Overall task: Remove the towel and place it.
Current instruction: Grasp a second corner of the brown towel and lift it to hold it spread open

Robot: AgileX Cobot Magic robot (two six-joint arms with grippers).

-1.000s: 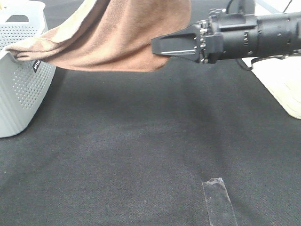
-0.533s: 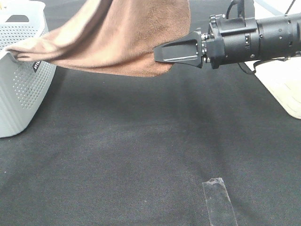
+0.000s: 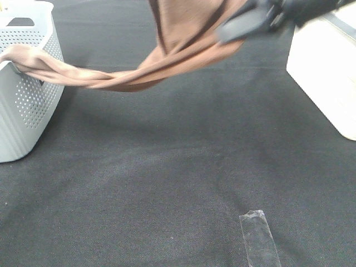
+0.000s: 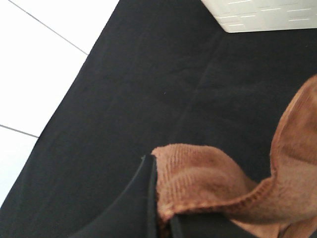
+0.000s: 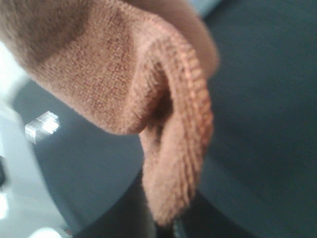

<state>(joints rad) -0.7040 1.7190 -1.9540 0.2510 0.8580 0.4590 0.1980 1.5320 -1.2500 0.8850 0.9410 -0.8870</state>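
- One strip of clear tape is lying flat on the black table cover, low and right of centre in the high view.
- One grey perforated basket is standing at the left edge of the frame, with one end of the towel draping over its rim.
- The single reddish-brown towel is hanging twisted in the air above the cover, stretching from the basket rim up to the top centre.
- The right gripper, blurred at the upper right, is clamping a stitched fold of the towel.
- The left gripper, seen in its wrist view, is pinching another towel edge between narrow jaws.
- One white box is sitting at the right edge, apart from the towel.
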